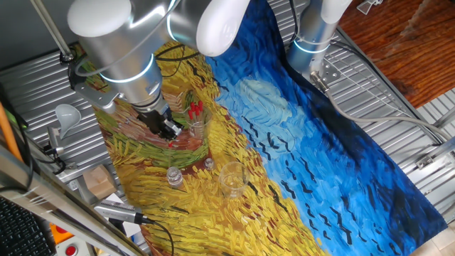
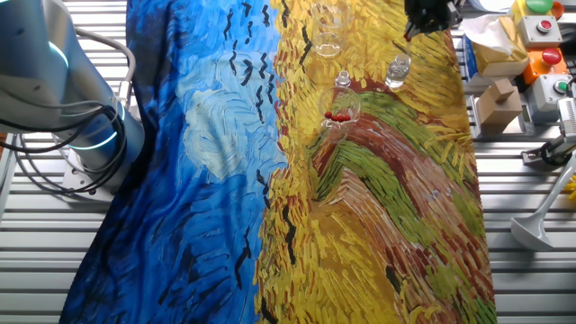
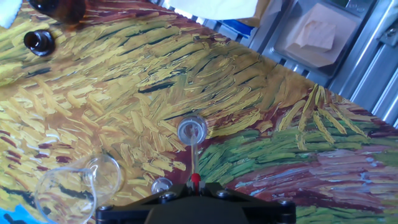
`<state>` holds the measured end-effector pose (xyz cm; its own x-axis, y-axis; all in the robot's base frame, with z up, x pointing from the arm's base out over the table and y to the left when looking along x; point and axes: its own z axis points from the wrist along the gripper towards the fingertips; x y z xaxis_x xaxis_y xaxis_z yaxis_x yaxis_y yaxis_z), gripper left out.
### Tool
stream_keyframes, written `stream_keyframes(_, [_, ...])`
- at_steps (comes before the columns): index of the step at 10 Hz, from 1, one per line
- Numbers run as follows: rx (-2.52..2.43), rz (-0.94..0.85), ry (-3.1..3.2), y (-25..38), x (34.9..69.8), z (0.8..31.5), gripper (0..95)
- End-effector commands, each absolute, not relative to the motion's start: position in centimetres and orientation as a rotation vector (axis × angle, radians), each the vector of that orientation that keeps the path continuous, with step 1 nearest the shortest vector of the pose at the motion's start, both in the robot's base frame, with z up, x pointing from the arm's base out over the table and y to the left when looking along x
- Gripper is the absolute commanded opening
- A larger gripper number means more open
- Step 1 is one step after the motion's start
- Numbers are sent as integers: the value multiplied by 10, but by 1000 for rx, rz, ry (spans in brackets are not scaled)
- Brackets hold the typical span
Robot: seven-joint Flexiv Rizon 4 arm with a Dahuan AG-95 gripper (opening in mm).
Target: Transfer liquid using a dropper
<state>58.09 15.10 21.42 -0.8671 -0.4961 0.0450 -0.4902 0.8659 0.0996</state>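
My gripper (image 3: 195, 182) is shut on the red bulb of a dropper (image 3: 194, 163). Its thin clear stem points down over the open mouth of a small clear vial (image 3: 192, 131). In one fixed view my gripper (image 1: 169, 131) hangs above the yellow cloth, left of a glass (image 1: 196, 119) that holds more red-bulbed droppers. In the other fixed view my gripper (image 2: 428, 16) is at the top edge, above the vial (image 2: 397, 71), and the glass of droppers (image 2: 339, 112) stands lower left of it.
A smaller vial (image 3: 161, 185) and an empty glass beaker (image 3: 74, 186) stand near the vial. Two brown bottles (image 3: 39, 42) are at the far left. Cardboard boxes (image 2: 495, 103) and a button box (image 2: 540, 27) sit past the cloth's edge. A white funnel (image 1: 66, 114) stands on the metal table.
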Motion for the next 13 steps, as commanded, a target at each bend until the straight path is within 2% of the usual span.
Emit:
stream_keyframes(1, [787, -131, -2968, 152, 581, 213, 0])
stream_keyframes(13, [793, -125, -2977, 153, 572, 192, 0])
